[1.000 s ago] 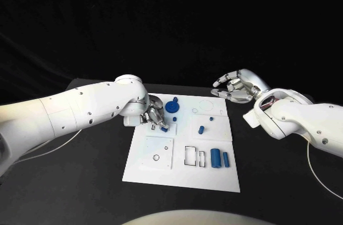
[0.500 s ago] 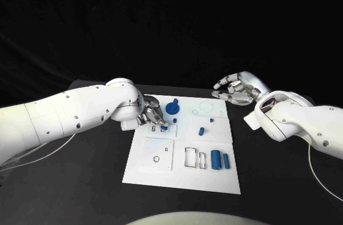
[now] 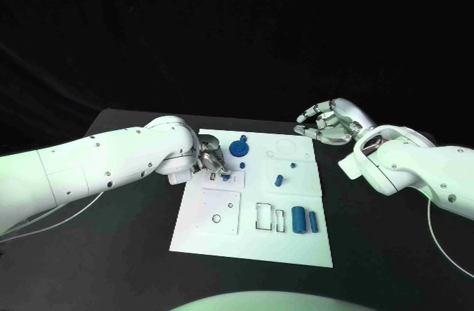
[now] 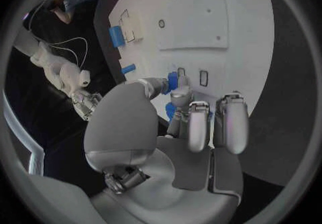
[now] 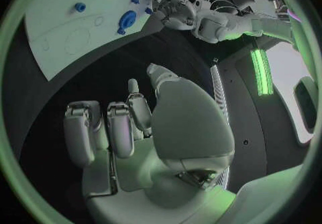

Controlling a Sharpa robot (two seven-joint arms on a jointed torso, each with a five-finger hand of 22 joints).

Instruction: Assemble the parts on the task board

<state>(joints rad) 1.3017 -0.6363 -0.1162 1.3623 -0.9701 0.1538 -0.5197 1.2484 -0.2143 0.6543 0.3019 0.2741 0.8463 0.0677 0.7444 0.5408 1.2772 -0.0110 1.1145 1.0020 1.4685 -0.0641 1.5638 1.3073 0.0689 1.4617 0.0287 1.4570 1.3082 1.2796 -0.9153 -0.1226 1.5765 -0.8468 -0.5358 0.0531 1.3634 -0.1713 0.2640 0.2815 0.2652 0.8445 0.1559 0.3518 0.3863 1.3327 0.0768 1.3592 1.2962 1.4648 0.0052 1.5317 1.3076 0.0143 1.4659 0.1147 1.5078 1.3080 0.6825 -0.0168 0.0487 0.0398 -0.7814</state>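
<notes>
Left hand (image 3: 211, 162) over the task board (image 3: 222, 239), near its far left corner, fingertips (image 4: 180, 94) pinching a small blue part (image 4: 172, 80) at a rectangular slot (image 4: 203, 78). Right hand (image 3: 328, 122) raised off the board's far right corner, fingers loosely curled and apart, holding nothing. Blue gear (image 3: 238, 147) stands just beside the left hand; two blue cylinders (image 3: 304, 220) lie toward the board's near right.
</notes>
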